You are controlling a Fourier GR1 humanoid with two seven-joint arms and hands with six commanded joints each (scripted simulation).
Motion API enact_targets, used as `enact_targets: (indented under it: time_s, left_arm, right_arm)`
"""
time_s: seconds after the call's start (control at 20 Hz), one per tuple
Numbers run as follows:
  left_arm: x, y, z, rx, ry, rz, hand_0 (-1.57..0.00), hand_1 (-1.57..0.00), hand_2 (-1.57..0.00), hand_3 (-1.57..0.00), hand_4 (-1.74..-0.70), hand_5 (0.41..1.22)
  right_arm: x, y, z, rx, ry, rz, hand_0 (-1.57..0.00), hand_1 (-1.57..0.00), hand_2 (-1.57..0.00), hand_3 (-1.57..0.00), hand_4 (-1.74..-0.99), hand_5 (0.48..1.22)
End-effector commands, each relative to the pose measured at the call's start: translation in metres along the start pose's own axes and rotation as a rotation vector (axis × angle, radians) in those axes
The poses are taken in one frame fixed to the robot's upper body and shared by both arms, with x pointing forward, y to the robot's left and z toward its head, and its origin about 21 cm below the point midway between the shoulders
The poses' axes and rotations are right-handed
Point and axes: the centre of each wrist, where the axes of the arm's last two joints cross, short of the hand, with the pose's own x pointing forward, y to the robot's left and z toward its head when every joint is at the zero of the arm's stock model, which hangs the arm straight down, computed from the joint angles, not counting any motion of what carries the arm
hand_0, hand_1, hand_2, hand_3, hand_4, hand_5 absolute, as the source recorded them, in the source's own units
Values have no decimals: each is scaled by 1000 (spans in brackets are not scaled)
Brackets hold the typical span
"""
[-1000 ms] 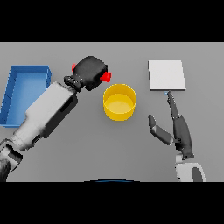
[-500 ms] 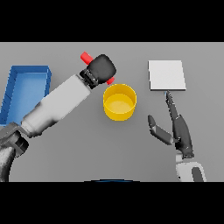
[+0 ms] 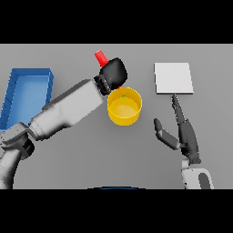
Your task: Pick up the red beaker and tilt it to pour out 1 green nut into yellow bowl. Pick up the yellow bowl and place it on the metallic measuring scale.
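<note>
My left hand is shut on the red beaker, whose red end sticks out at the hand's upper left. The beaker is tilted over the far-left rim of the yellow bowl. A small green nut shows just inside the bowl's far rim, below the hand. The metallic measuring scale is a pale square plate at the right rear. My right hand hovers open to the right of the bowl, fingers pointing towards the scale.
A blue tray lies at the left side of the grey table. My left forearm stretches diagonally between the tray and the bowl.
My left hand has carried the red beaker right and farther back, over the bowl's rim, tilting it more. A green nut now shows in the bowl. The right hand barely moved.
</note>
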Motion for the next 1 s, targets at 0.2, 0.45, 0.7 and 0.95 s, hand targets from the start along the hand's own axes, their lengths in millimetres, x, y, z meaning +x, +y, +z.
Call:
enact_targets:
  time_s: [0.2,0.45,0.7,0.95]
  left_arm:
    - [11,7,-5,-13,-25,-173,-1571,-1571,-1571,-1571,-1734,1221]
    - [13,27,-9,-57,-57,-373,-1571,-1571,-1571,-1571,-1732,1221]
    - [0,47,-12,-44,-60,-422,-1571,-1571,-1571,-1571,-1729,1221]
    - [-66,72,1,-9,57,-316,-1571,-1571,-1571,-1571,-1728,1221]
  right_arm:
    - [-3,7,-1,-2,-19,27,1,1,1,1,-1082,677]
    - [-1,4,-1,-16,-33,44,1,1,1,1,-1059,672]
    - [1,2,0,-13,-39,40,1,1,1,1,-1027,686]
    - [2,5,3,-13,-46,63,1,1,1,1,-1023,682]
